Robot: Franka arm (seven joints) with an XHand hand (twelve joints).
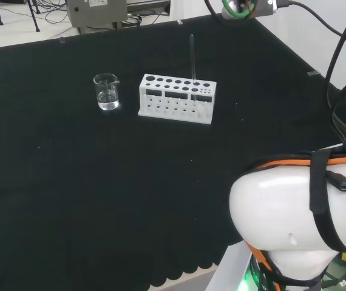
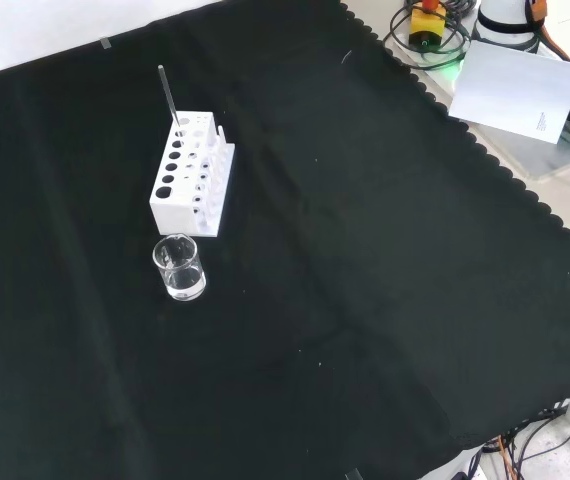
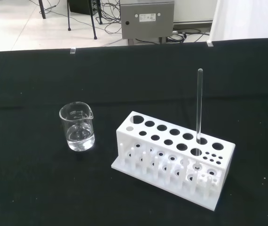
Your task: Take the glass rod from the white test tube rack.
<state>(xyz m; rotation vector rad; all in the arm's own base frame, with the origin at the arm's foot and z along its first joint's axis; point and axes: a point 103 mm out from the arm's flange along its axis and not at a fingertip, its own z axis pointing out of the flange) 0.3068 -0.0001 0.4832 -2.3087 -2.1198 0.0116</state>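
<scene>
- Two things stand on our bench (image 1: 70,182), upper middle of the head view: a white rack (image 1: 176,97) and a small glass beaker (image 1: 107,91) left of it.
- We see the glass rod (image 1: 192,57) upright in the rack's right end.
- We cannot tell the hand's state.

one glass rod (image 3: 199,106), one white test tube rack (image 3: 171,157), one beaker (image 3: 77,126)

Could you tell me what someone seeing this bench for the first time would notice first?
Most likely the white test tube rack, bright against the black cloth, with the glass rod standing upright in a hole near one end. Beside it, apart from the rack, stands a small clear beaker with a little clear liquid. In the head view the arm's white link looms at right.
</scene>
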